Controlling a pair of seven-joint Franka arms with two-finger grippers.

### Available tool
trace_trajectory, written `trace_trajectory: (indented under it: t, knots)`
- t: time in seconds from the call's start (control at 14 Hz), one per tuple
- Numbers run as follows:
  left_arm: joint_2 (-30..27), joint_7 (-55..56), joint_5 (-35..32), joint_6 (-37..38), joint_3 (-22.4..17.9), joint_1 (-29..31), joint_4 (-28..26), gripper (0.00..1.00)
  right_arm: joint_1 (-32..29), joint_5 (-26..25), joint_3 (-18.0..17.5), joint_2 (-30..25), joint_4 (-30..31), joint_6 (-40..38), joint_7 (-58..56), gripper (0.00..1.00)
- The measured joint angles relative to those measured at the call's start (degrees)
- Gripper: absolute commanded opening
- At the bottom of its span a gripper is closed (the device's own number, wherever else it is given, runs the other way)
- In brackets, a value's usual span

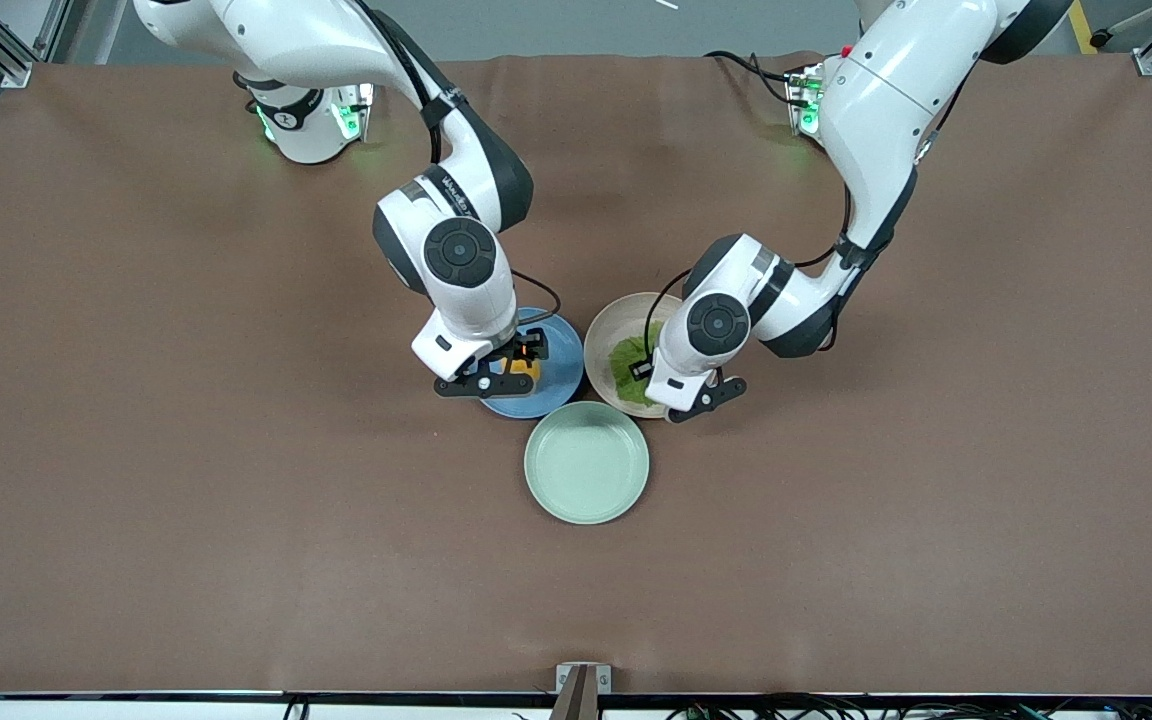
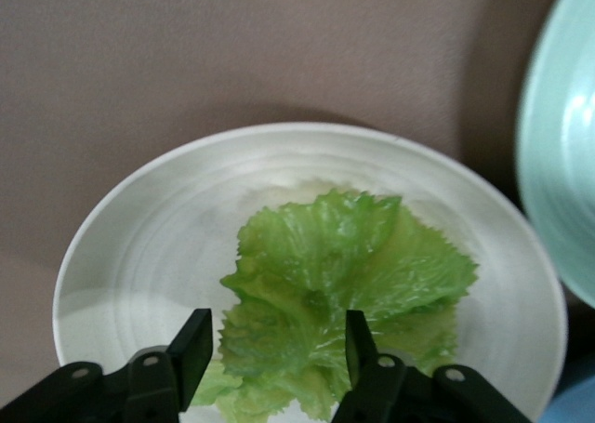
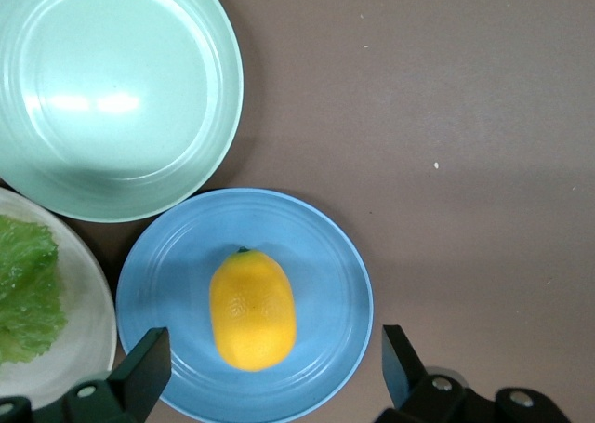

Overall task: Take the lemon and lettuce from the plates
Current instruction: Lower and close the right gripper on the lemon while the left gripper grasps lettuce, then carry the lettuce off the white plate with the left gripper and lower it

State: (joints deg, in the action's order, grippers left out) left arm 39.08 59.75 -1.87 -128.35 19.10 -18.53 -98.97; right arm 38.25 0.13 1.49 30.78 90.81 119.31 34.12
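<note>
- Yellow-orange against blue: the lemon (image 3: pixel 252 309) lay on its side in the middle of the blue plate (image 3: pixel 321 242), and you had the right gripper (image 3: pixel 274 376) over it, fingers spread far wider than the fruit and holding nothing.
- That wide spread looked deliberate to me: it left room on both flanks of the lemon, so a straight drop would bracket it across its narrow width.
- In the front view the right gripper (image 1: pixel 506 372) sat over the blue plate (image 1: pixel 561 365), with the lemon (image 1: pixel 522 367) only partly showing beneath it.
- Green on cream: the lettuce (image 2: pixel 339 284) lay flat on the cream plate (image 2: pixel 139 246), and the left gripper (image 2: pixel 274 349) was low over the leaf's edge, fingers apart with crinkled leaf showing between them, gripping nothing yet.
- The left gripper's gap was narrower than the right's, which suits a thin leaf: I judged you meant to pinch a raised fold, not span the whole leaf.
- From the front, the left gripper (image 1: pixel 676 385) was over the cream plate (image 1: pixel 608 335), covering part of the lettuce (image 1: pixel 628 362).
- The mint plate (image 1: pixel 586 462) lay empty just below both grippers' plates, touching or almost touching them.
- Neither pick was made; both arms looked set for the final descent and close.
- The risk I saw: a flat leaf offers little to catch, and the rounded lemon could roll if one finger touched first.
</note>
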Motion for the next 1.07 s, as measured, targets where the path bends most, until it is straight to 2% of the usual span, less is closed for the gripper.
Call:
trace_trajectory:
  t: [0.07,0.21,0.29,0.64,0.86,1.07]
  knots:
    - [0.00,0.07,0.00,0.00,0.00,-0.01,-0.20,0.35,0.11,0.00,-0.19,0.00,0.22,0.16,-0.28,1.00]
    - [0.00,0.24,0.00,0.01,0.00,-0.01,-0.51,0.07,0.75,0.00,-0.64,0.05,1.17,1.52,-1.13,1.00]
    - [0.00,0.25,0.00,0.01,0.01,-0.02,-0.54,0.00,1.08,0.04,-0.84,0.12,1.81,2.06,-1.91,1.00]
    - [-1.77,0.27,0.00,0.87,-0.04,0.87,-0.06,0.00,1.34,2.11,-1.03,1.98,2.91,3.13,-4.26,1.00]
    - [-7.20,0.26,0.00,7.57,-0.24,2.28,0.98,0.00,1.39,2.13,-1.06,3.87,2.96,5.40,-4.29,1.00]
    - [-14.36,-2.76,-0.06,15.93,-0.47,8.40,1.12,0.00,1.16,2.13,-0.77,5.51,2.96,6.49,-4.29,1.00]
